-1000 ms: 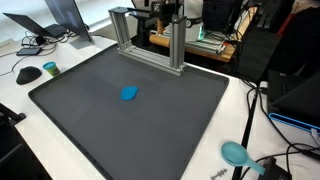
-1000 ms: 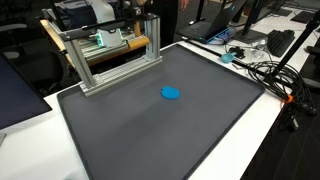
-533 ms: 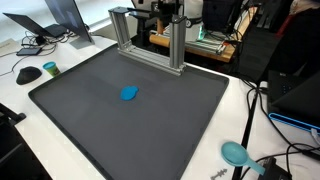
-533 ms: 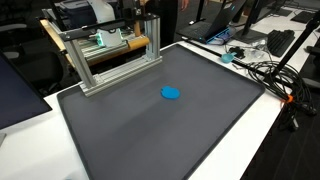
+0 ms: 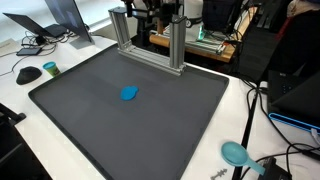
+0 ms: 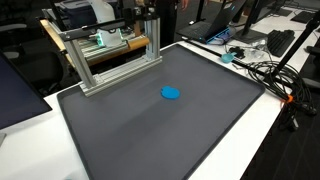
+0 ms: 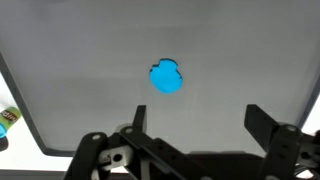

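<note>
One blue disc (image 5: 129, 94) lies flat near the middle of a dark grey mat (image 5: 90, 125) that covers most of a white table (image 5: 238, 105), and nothing touches it. In both exterior views the disc (image 6: 171, 93) sits well apart from every edge of the mat (image 6: 150, 135). From the wrist camera, the gripper (image 7: 197, 120) hangs well above the mat (image 7: 70, 60), its two fingers (image 7: 137, 118) spread wide with nothing between them. In that view the disc (image 7: 167, 77) shows beyond the fingertips, roughly in line with the gap and nearer the finger on the picture's left side. An aluminium frame (image 5: 177, 45) stands upright along the far edge of the mat in an exterior view, and the same frame (image 6: 153, 40) shows at the back of the mat from another angle. On the bare table beside the mat rests a dark mouse (image 5: 28, 74), and a teal round object (image 5: 235, 152) lies off the mat's near corner. Black cables (image 6: 270, 75) trail over the table past the mat's edge in an exterior view. A laptop (image 5: 65, 15) stands open behind the mouse.
</note>
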